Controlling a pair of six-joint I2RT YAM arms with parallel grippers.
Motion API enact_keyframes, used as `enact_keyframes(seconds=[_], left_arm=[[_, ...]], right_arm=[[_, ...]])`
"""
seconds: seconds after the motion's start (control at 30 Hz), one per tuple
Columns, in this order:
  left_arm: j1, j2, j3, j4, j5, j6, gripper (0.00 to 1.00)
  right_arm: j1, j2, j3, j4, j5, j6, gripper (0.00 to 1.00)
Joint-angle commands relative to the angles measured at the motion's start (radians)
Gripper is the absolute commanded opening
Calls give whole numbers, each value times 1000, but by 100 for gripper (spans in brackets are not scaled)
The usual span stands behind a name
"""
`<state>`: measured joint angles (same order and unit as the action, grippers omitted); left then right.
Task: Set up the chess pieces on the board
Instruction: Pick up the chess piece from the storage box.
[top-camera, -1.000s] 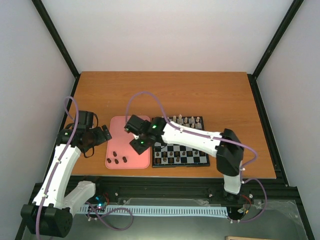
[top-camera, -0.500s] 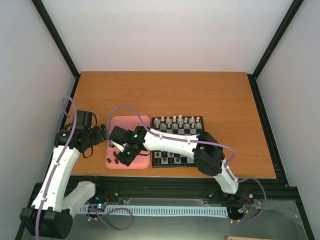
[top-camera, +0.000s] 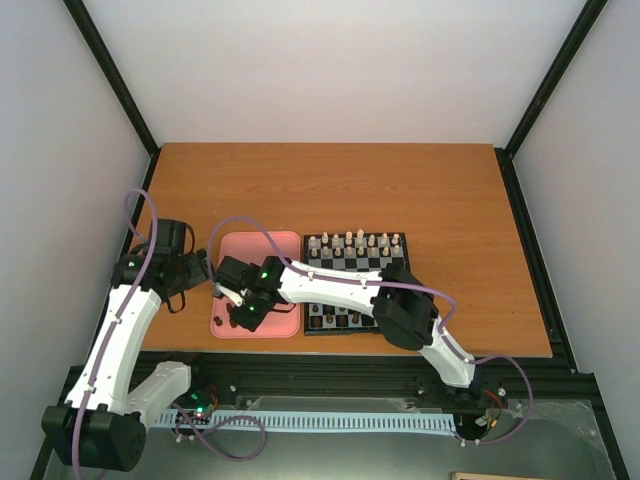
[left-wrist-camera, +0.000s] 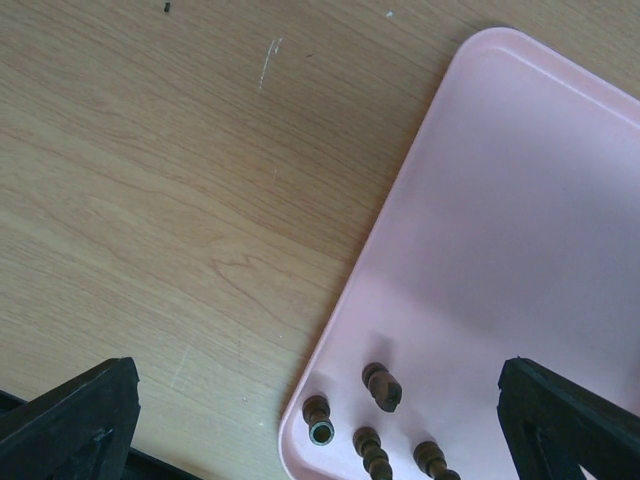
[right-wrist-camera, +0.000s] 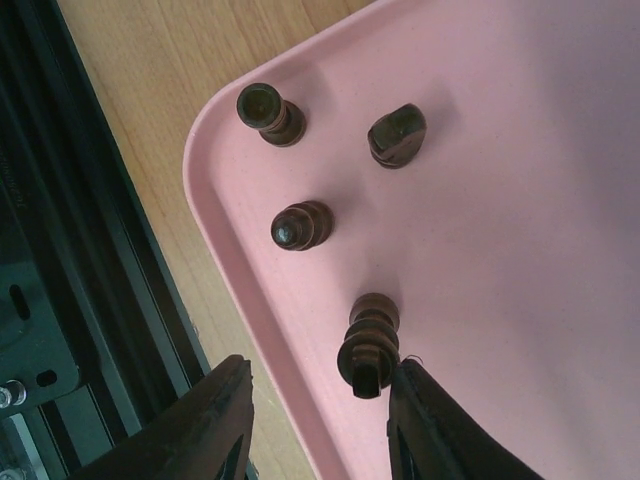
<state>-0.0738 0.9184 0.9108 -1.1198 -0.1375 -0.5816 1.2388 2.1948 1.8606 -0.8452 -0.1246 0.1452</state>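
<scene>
- Wooden table (top-camera: 420, 190), orange-brown grain, enclosed by white walls (top-camera: 320, 70) and a black frame (top-camera: 110, 75); we log two arms mounted at its near edge.
- Board (top-camera: 345, 262): black and pale squares with a black rim. It lies near the table's front edge, its left side just beside the pink tray (top-camera: 262, 250).
- Cream-white pieces (top-camera: 355, 241): two rows standing along the board's far edge.
- Dark brown chess pieces (top-camera: 335, 319): we note several along the board's near row. Four more rest in the tray's near left corner, each apart from the others.
- Right gripper (right-wrist-camera: 320, 390): reaches across the board to that tray corner. Its jaws are parted and straddle the nearest piece (right-wrist-camera: 370, 345), which sits close against one finger with a clear gap to the other. We record it as not clamped.
- Left gripper (left-wrist-camera: 315, 400): over the table beside the tray's left edge, jaws spread wide, holding nothing.
</scene>
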Motion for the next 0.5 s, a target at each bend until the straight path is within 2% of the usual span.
enact_keyframes(seconds=[0.0,0.17,0.47], left_arm=[[5,-4,60,-22,-6,5,100],[4,10,64,-22,-9,11,100],[4,10,54,-15,-5,5,100]], right_arm=[[-24,36,11,7,11,19,36],[-30,48,14,6,2,22,30],[-33,45,8,-8,6,19,10]])
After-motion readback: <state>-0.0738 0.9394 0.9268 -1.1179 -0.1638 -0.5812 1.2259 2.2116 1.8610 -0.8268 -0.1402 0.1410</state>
